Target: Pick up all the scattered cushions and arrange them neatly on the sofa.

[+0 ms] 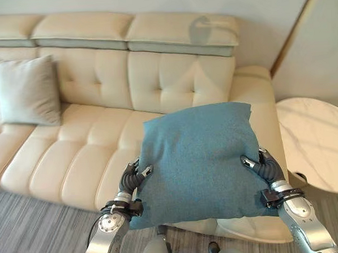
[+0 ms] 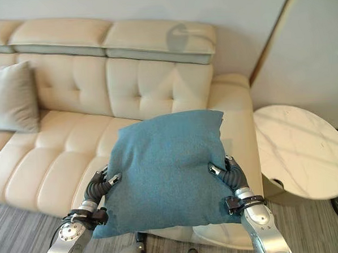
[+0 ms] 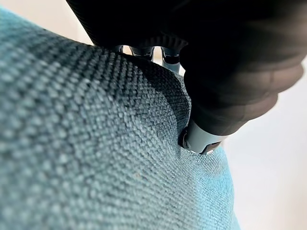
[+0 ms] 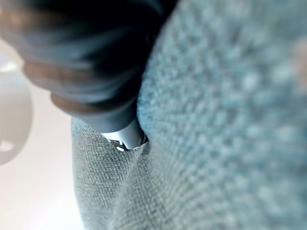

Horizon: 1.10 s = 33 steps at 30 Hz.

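Observation:
A teal-blue cushion (image 1: 199,159) is held up in front of me, above the right end of the cream sofa (image 1: 91,147). My left hand (image 1: 133,179) grips its left edge, thumb pressed into the front of the fabric (image 3: 96,143). My right hand (image 1: 266,165) grips its right edge the same way, the weave (image 4: 230,120) close against it. A grey cushion (image 1: 25,91) leans upright against the sofa's backrest at the left.
A round white marble side table (image 1: 314,141) stands right of the sofa's armrest. Grey wood-look floor (image 1: 33,235) runs along the sofa's front. A wall rises behind the sofa.

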### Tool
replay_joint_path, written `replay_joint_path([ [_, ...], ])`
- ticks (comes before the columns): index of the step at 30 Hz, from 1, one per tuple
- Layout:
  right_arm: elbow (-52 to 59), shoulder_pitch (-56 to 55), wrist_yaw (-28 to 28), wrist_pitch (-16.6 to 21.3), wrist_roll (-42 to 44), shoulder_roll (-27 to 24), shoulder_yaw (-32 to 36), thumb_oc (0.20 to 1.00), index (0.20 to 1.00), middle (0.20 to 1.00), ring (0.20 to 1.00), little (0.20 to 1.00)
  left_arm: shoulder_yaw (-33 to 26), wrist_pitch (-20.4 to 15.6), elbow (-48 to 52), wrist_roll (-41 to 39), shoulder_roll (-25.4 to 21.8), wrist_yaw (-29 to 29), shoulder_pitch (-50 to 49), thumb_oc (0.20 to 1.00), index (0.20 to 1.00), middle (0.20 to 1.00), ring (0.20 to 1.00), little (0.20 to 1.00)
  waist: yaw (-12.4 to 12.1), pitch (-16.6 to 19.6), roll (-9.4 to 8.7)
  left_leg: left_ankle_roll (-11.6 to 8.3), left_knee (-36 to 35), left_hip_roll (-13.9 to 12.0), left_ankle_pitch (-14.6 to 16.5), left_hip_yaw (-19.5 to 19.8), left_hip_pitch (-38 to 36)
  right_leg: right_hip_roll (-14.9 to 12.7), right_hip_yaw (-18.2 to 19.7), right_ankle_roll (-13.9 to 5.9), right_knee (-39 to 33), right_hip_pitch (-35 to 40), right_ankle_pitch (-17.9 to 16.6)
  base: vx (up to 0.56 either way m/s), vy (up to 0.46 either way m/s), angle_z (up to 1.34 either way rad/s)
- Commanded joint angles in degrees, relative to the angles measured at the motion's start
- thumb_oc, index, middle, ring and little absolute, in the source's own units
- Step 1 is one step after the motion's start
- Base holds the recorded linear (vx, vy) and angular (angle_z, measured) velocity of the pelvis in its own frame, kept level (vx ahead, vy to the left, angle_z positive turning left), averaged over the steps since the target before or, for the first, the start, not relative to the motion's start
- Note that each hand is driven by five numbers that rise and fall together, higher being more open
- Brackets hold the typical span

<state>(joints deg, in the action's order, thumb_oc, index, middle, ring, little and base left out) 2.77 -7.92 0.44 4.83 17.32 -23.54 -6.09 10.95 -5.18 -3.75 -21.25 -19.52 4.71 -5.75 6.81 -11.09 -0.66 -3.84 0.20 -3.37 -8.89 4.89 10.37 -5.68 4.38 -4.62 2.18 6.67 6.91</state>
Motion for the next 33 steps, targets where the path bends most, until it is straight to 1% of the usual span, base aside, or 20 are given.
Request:
replay_joint_path([
  [1, 6.3, 3.4, 1.5, 5.7, -2.0, 0.6, 0.6, 0.200, 0.200, 0.200, 0.200, 0.200, -0.3, -5.7, 8.5, 1.2, 0.5, -1.4, 2.0, 0.200, 0.200, 0.200, 0.200, 0.200, -2.1, 1.5, 1.21, -4.49, -1.4, -4.0, 3.6, -1.9, -1.7, 1.2, -1.2, -1.24, 2.2, -2.9, 0.5, 0.29, 0.406, -0.38],
  [4, 5.6, 4.0, 1.3, 5.1, -3.3, 1.7, 0.4, 0.200, 0.200, 0.200, 0.200, 0.200, 0.4, -5.5, 7.6, 1.7, -0.1, -1.2, 3.0, 0.200, 0.200, 0.200, 0.200, 0.200, -1.8, 1.9, 0.67, -2.33, 0.9, -2.4, 5.7, -4.1, -2.8, -1.0, 0.9, -2.71, 5.6, -4.1, -0.9, 0.28, 0.458, -0.68],
  [5, 5.2, 5.8, 1.5, 4.8, -4.3, 2.4, -0.7, 0.200, 0.200, 0.200, 0.200, 0.200, -0.3, -5.4, 7.8, 2.3, -1.5, -0.9, 3.4, 0.200, 0.200, 0.200, 0.200, 0.200, -2.6, 1.4, 0.42, -0.59, -0.8, -2.0, 6.3, -8.2, -5.4, -2.2, 0.8, -4.05, 11.3, -8.0, -4.1, 0.13, 0.428, -1.10],
  [7, 5.4, 7.4, 1.8, 5.0, -4.1, 3.8, -2.3, 0.200, 0.200, 0.200, 0.200, 0.200, -1.0, -5.6, 8.1, 2.2, -2.4, -0.3, 3.7, 0.200, 0.200, 0.200, 0.200, 0.200, -3.7, 1.1, 0.67, 0.45, -2.3, -1.9, 6.8, -11.9, -7.3, -4.6, -5.7, -4.13, 14.8, -11.3, -5.3, 0.07, 0.358, -1.25],
  [8, 5.5, 8.0, 1.8, 5.2, -3.9, 4.4, -3.1, 0.200, 0.200, 0.200, 0.200, 0.200, -1.1, -5.7, 7.6, 2.0, -2.3, -0.1, 3.8, 0.200, 0.200, 0.200, 0.200, 0.200, -3.7, 1.1, 0.63, 0.69, -3.3, -1.4, 6.8, -13.2, -8.4, -4.7, -8.5, -3.86, 15.1, -12.0, -5.0, 0.07, 0.251, -1.24],
  [9, 5.5, 8.0, 2.0, 5.3, -3.7, 4.5, -3.3, 0.200, 0.200, 0.200, 0.200, 0.200, -0.9, -5.7, 7.6, 2.0, -2.0, -0.3, 3.6, 0.200, 0.200, 0.200, 0.200, 0.200, -3.4, 1.2, 0.68, 0.84, -4.0, -0.7, 6.7, -13.7, -9.1, -2.9, -9.5, -3.43, 14.8, -12.5, -4.4, 0.06, 0.174, -0.96],
  [10, 5.5, 8.0, 2.0, 5.3, -3.7, 4.5, -3.3, 0.200, 0.200, 0.200, 0.200, 0.200, -0.9, -5.7, 7.6, 2.0, -2.0, -0.3, 3.6, 0.200, 0.200, 0.200, 0.200, 0.200, -3.4, 1.2, 0.67, 0.84, -4.0, -0.7, 6.6, -13.7, -9.2, -2.9, -9.6, -3.43, 14.8, -12.5, -4.4, 0.09, 0.188, -0.42],
  [11, 5.3, 8.2, 2.1, 5.4, -3.4, 4.1, -3.2, 0.200, 0.200, 0.200, 0.200, 0.200, -1.0, -5.6, 7.1, 1.9, -1.3, -0.6, 3.1, 0.200, 0.200, 0.200, 0.200, 0.200, -3.1, 1.3, 0.51, 1.09, -4.6, 1.1, 6.3, -13.9, -9.8, 2.2, -9.5, -2.67, 12.8, -13.6, -3.2, 0.07, 0.159, -0.18],
  [12, 5.1, 8.4, 2.1, 5.7, -3.0, 3.8, -2.9, 0.200, 0.200, 0.200, 0.200, 0.200, -1.0, -5.7, 6.9, 1.9, -1.1, -0.8, 3.0, 0.200, 0.200, 0.200, 0.200, 0.200, -3.1, 1.2, 0.27, 1.15, -5.0, 2.1, 6.2, -14.2, -10.0, 4.4, -10.2, -1.56, 10.6, -13.4, -2.7, 0.08, 0.179, -0.09],
  [13, 4.7, 8.7, 1.9, 5.7, -2.7, 3.8, -2.8, 0.200, 0.200, 0.200, 0.200, 0.200, -1.1, -5.7, 6.5, 2.0, -1.0, -0.8, 2.9, 0.200, 0.200, 0.200, 0.200, 0.200, -3.4, 1.2, 0.08, 1.16, -5.2, 2.9, 6.4, -14.1, -10.2, 5.2, -11.6, -0.72, 8.7, -12.8, -2.3, 0.01, 0.076, 0.00],
  [14, 4.6, 9.3, 1.6, 5.8, -2.2, 3.8, -3.1, 0.200, 0.200, 0.200, 0.200, 0.200, -1.4, -5.9, 6.5, 2.1, -1.0, -0.6, 3.1, 0.200, 0.200, 0.200, 0.200, 0.200, -3.9, 1.5, -0.20, 1.01, -5.2, 3.3, 6.5, -14.8, -9.9, 4.6, -14.2, -0.25, 6.0, -11.4, -2.1, -0.02, 0.004, 0.31],
  [16, 4.4, 9.3, 0.7, 6.4, -1.9, 3.3, -2.2, 0.200, 0.200, 0.200, 0.200, 0.200, -1.1, -6.3, 6.5, 1.6, 0.1, -0.5, 3.5, 0.200, 0.200, 0.200, 0.200, 0.200, -3.7, 2.1, -0.21, 0.87, -5.2, 4.1, 7.0, -14.6, -9.1, 5.6, -11.9, 0.12, 0.8, -10.0, -3.2, 0.00, -0.027, 0.34],
  [19, 4.2, 10.8, -0.1, 6.6, -1.7, 2.8, -2.6, 0.200, 0.200, 0.200, 0.200, 0.200, -1.2, -6.8, 7.0, 1.0, 0.1, -0.6, 3.7, 0.200, 0.200, 0.200, 0.200, 0.200, -4.2, 1.6, -0.28, 0.99, -2.8, 4.8, 8.1, -14.7, -8.0, 4.6, -12.6, 0.01, -2.2, -9.1, -5.0, -0.03, -0.014, 0.34],
  [20, 3.9, 13.0, -1.2, 6.9, -1.9, 2.3, -3.7, 0.200, 0.200, 0.200, 0.200, 0.200, -1.7, -7.2, 7.4, 1.7, -0.1, 0.7, 5.1, 0.200, 0.200, 0.200, 0.200, 0.200, -5.2, 0.3, -0.93, 0.57, 3.7, 5.7, 9.8, -11.6, -4.2, 3.9, -11.5, 0.15, -3.8, -9.1, -6.3, -0.14, -0.024, 0.06],
  [22, 2.6, 14.9, -2.4, 6.9, -1.8, 2.0, -4.4, 0.200, 0.200, 0.200, 0.200, 0.200, -2.0, -7.7, 7.0, 1.9, 0.0, 1.8, 6.7, 0.200, 0.200, 0.200, 0.200, 0.200, -5.8, -0.3, -1.37, -0.04, 7.2, 7.1, 11.5, -7.6, -1.2, 2.8, -11.7, -0.14, -5.2, -9.8, -7.5, -0.14, 0.011, 0.09],
  [23, 2.5, 15.0, -2.5, 6.9, -1.8, 2.0, -4.4, 0.200, 0.200, 0.200, 0.200, 0.200, -2.0, -7.8, 6.9, 1.9, 0.0, 1.8, 6.8, 0.200, 0.200, 0.200, 0.200, 0.200, -5.6, -0.2, -1.32, -0.04, 7.5, 7.1, 11.6, -7.5, -0.9, 2.9, -11.8, -0.15, -5.3, -9.9, -7.6, -0.05, 0.054, 0.06],
  [24, 2.1, 15.8, -3.1, 7.0, -2.6, 1.8, -4.5, 0.200, 0.200, 0.200, 0.200, 0.200, -2.2, -8.0, 6.9, 1.7, 0.2, 2.5, 7.7, 0.200, 0.200, 0.200, 0.200, 0.200, -5.4, 0.4, -1.39, -0.14, 8.5, 6.3, 12.7, -8.0, -0.5, 2.1, -12.3, -0.67, -5.8, -10.3, -8.1, 0.11, 0.112, 0.07],
  [25, 1.9, 16.8, -3.6, 7.2, -4.4, 2.1, -5.1, 0.200, 0.200, 0.200, 0.200, 0.200, -2.3, -8.1, 6.6, 2.2, 0.2, 3.2, 7.9, 0.200, 0.200, 0.200, 0.200, 0.200, -5.0, 2.1, 0.03, 0.25, 3.6, 4.4, 12.8, -10.6, -4.5, 2.6, -12.6, -1.24, -6.8, -10.3, -8.1, 0.11, 0.111, 0.13],
  [28, 1.3, 20.2, -6.7, 7.8, -7.1, 2.1, -5.6, 0.200, 0.200, 0.200, 0.200, 0.200, -1.7, -9.2, 5.6, 2.6, -0.7, 5.9, 11.6, 0.200, 0.200, 0.200, 0.200, 0.200, -5.0, 1.7, 0.76, 0.22, 0.8, 3.7, 11.4, -12.4, -4.7, 2.3, -13.0, -1.48, -6.6, -11.5, -8.5, -0.01, 0.082, 0.01],
  [33, -4.6, 39.1, -17.4, 7.8, -15.3, 5.0, -10.4, 0.200, 0.200, 0.200, 0.200, 0.200, -0.2, -11.2, 0.1, 6.0, -4.2, 14.0, 23.6, 0.200, 0.200, 0.200, 0.200, 0.200, -6.4, -0.9, 2.17, 1.21, -1.2, 3.9, 10.0, -14.3, 0.2, 1.8, -11.8, -1.89, -5.2, -19.3, -10.3, -0.13, 0.068, -0.13],
])
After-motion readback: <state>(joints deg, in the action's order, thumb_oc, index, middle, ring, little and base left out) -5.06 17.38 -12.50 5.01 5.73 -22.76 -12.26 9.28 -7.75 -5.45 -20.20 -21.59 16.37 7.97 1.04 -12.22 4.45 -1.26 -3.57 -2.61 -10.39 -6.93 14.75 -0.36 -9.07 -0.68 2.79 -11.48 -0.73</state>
